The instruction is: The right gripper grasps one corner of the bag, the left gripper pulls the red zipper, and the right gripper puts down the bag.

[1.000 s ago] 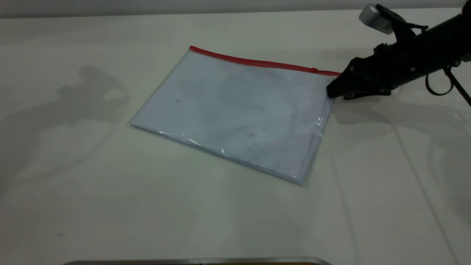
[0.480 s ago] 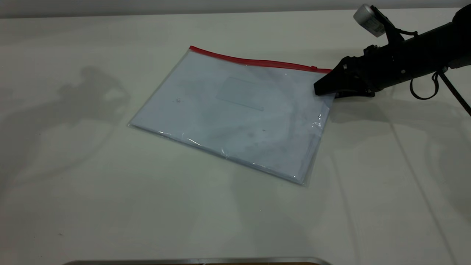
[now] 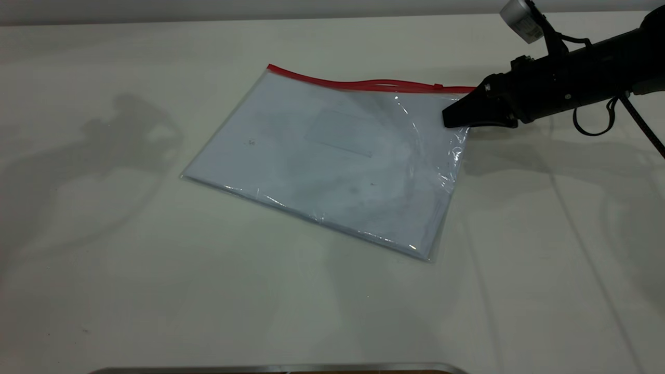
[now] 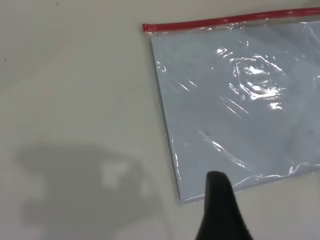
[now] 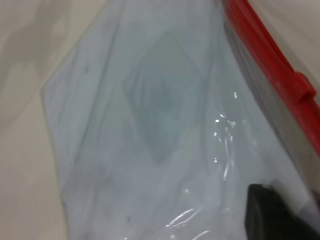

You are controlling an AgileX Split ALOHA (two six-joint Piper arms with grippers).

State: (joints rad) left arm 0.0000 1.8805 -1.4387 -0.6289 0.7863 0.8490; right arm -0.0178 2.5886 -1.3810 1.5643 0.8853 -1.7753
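The bag [image 3: 332, 156], a clear pouch with white paper inside, lies on the white table. The red zipper [image 3: 363, 84] runs along its far edge, with the slider tab [image 3: 439, 86] near the right end. My right gripper [image 3: 451, 117] is shut on the corner of the bag [image 3: 464, 92] and holds it slightly raised, so the strip bows up there. The right wrist view shows the pouch [image 5: 150, 125], the red strip [image 5: 270, 55] and one black fingertip [image 5: 270, 212] on the plastic. My left gripper [image 4: 218, 185] hovers by the pouch's [image 4: 240, 100] near left corner, out of the exterior view.
The right arm's braided cable loop [image 3: 592, 122] hangs behind the gripper, with a silver wrist camera above. A metal edge [image 3: 280, 368] runs along the table's front. Bare table [image 3: 156, 285] surrounds the pouch.
My right gripper slid left onto the pouch's right red-strip corner, closed on it and raised it a little. The red strip now bows upward near the slider.
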